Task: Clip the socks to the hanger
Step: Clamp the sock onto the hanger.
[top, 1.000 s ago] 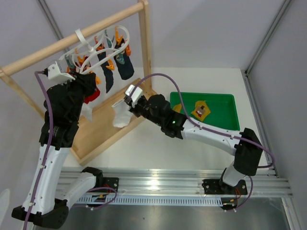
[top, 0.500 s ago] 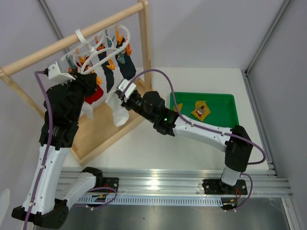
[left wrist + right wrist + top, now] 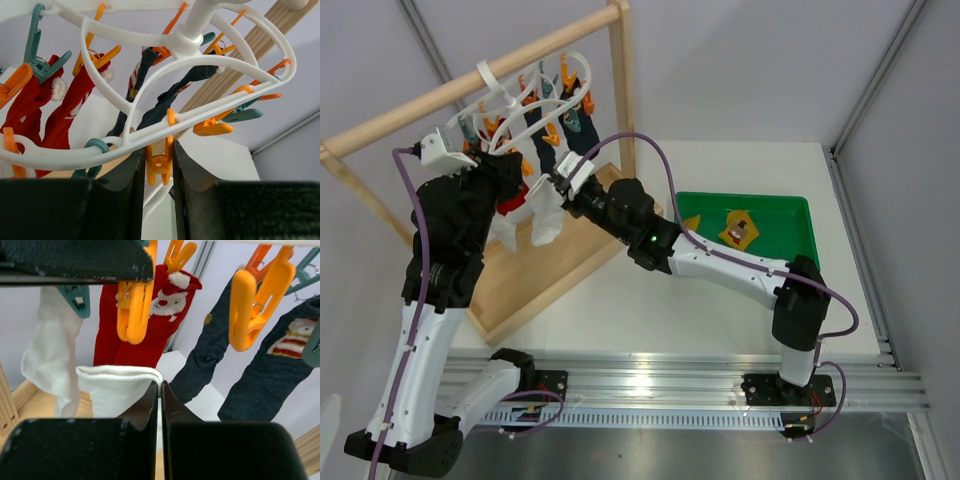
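Note:
The white hanger (image 3: pixel 520 98) hangs from the wooden rail with orange and teal pegs. My left gripper (image 3: pixel 512 168) is shut on an orange peg (image 3: pixel 160 170) under the hanger frame (image 3: pixel 200 47), squeezing it between both fingers. My right gripper (image 3: pixel 560 186) is shut on the cuff of a white sock (image 3: pixel 546 215) and holds it just below an orange peg (image 3: pixel 132 315); the sock (image 3: pixel 117 390) hangs down from the jaws. A second white sock (image 3: pixel 50 350) hangs clipped to the left. A mustard-yellow sock (image 3: pixel 738 228) lies in the green tray.
Red socks (image 3: pixel 145 315) and dark navy socks (image 3: pixel 270 375) hang from other pegs. The tall wooden rack (image 3: pixel 620 90) with its tray base (image 3: pixel 535 280) stands at back left. The green tray (image 3: pixel 790 255) sits to the right.
My right arm has carried the white sock left and up, from over the rack's base to under the hanger beside my left gripper. The left arm has barely moved.

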`<state>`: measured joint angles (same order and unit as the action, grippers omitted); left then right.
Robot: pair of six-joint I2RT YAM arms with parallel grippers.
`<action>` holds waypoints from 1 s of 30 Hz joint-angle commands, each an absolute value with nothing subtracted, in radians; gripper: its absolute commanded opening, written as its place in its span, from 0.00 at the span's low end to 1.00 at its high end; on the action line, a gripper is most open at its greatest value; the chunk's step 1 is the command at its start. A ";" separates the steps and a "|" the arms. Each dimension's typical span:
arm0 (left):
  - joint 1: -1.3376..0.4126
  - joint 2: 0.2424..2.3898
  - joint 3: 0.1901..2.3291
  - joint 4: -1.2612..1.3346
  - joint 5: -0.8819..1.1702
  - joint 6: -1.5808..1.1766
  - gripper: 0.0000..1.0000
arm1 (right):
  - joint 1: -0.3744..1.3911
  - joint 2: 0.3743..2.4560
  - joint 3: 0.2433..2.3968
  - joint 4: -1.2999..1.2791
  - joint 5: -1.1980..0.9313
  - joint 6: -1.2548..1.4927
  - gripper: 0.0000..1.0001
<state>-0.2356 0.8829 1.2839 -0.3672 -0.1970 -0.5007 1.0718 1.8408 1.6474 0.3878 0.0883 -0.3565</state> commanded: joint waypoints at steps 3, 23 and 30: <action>-0.244 0.882 1.267 -0.422 -0.133 -0.511 0.01 | 1.055 1.855 1.729 0.422 0.049 -0.325 0.00; -0.244 0.882 1.253 -0.403 -0.115 -0.500 0.01 | 1.028 1.907 1.830 0.357 -0.043 -0.268 0.00; -0.244 0.884 1.253 -0.400 -0.113 -0.495 0.01 | 1.022 1.914 1.853 0.348 -0.052 -0.265 0.00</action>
<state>-0.2352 0.8825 1.2716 -0.3473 -0.1783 -0.4984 1.0267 1.9106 1.7958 0.3225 -0.0395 -0.2802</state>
